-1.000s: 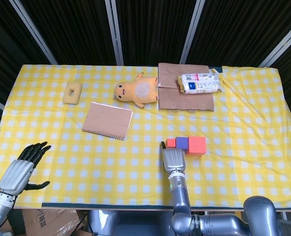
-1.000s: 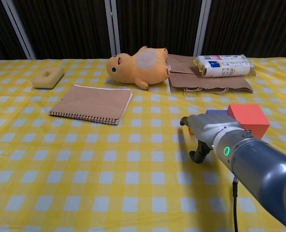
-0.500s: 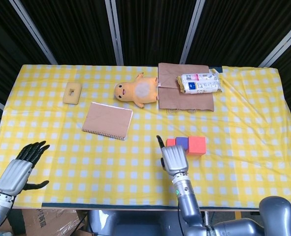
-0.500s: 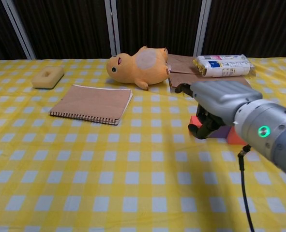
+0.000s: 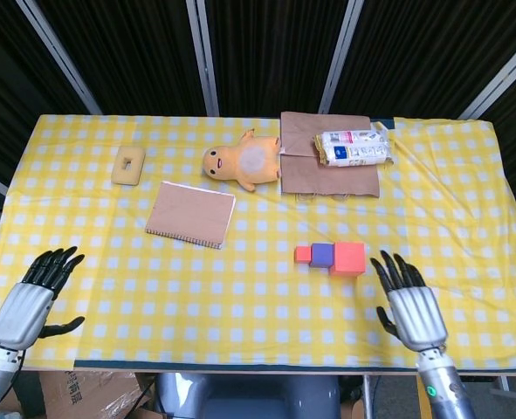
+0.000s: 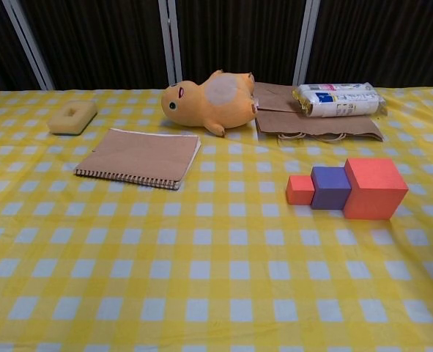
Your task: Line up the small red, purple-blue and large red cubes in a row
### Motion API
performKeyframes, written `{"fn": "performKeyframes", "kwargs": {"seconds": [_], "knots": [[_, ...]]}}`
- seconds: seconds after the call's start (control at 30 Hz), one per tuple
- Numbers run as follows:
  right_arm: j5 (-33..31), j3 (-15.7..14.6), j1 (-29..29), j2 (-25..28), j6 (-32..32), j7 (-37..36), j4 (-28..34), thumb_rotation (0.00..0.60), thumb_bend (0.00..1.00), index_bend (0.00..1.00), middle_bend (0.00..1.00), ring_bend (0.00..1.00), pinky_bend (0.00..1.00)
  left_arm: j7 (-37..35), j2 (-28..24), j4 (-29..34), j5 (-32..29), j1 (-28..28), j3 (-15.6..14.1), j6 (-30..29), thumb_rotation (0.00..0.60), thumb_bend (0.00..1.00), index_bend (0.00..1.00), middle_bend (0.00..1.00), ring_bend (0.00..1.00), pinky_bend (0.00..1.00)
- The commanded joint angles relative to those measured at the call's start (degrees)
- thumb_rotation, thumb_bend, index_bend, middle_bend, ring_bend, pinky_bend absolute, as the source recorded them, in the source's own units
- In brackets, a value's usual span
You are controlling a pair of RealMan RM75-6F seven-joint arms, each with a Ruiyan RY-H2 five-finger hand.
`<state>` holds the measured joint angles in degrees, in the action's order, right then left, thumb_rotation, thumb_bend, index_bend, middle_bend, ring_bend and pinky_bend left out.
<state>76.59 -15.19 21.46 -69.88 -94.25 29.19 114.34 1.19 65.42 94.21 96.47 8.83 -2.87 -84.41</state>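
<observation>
Left hand (image 5: 32, 297): near left table edge, fingers spread, holding nothing. Sponge (image 5: 128, 164): far left, flat on the yellow checked cloth (image 5: 109, 244). Notebook (image 5: 190, 214): right of the sponge, closed. Plush toy (image 5: 240, 162): lying on its back, far centre. Brown paper bag (image 5: 327, 175): right of the toy, a wrapped packet (image 5: 354, 148) resting on it. Small red cube (image 5: 303, 254), purple-blue cube (image 5: 322, 255), large red cube (image 5: 348, 258): one row, each touching the next, centre-right. Right hand (image 5: 410, 305): near edge, just right of the row, fingers apart, holding nothing.
</observation>
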Motion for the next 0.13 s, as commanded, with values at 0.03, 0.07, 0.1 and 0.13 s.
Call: {"fn": "performKeyframes", "kwargs": {"seconds": [0.03, 0.07, 0.1, 0.13], "knots": [[5.07, -4.68, -6.04, 4.53, -3.23, -7.22, -4.46, 0.6, 0.43, 0.0, 0.0, 0.0, 0.12, 1.38, 0.83, -0.69, 0.18, -0.5, 0.41, -1.08, 0.6, 0.0, 0.0, 0.0, 0.0, 0.0], [5.84, -4.98, -7.01, 5.29, -3.88, -8.47, -5.2, 0.6, 0.43, 0.0, 0.0, 0.0, 0.11, 1.93, 1.11, -0.85, 0.28, -0.65, 0.56, -1.52, 0.6, 0.0, 0.0, 0.0, 0.0, 0.0], [6.67, -5.01, -7.86, 5.81, -4.52, -9.66, -5.97, 0.6, 0.43, 0.0, 0.0, 0.0, 0.11, 2.4, 1.41, -1.06, 0.37, -0.78, 0.64, -1.87, 0.6, 0.0, 0.0, 0.0, 0.0, 0.0], [7.32, -4.89, -8.77, 6.15, -5.26, -10.74, -6.88, 0.6, 0.43, 0.0, 0.0, 0.0, 0.1, 2.92, 1.67, -1.29, 0.42, -0.9, 0.72, -2.11, 0.6, 0.0, 0.0, 0.0, 0.0, 0.0]]}}
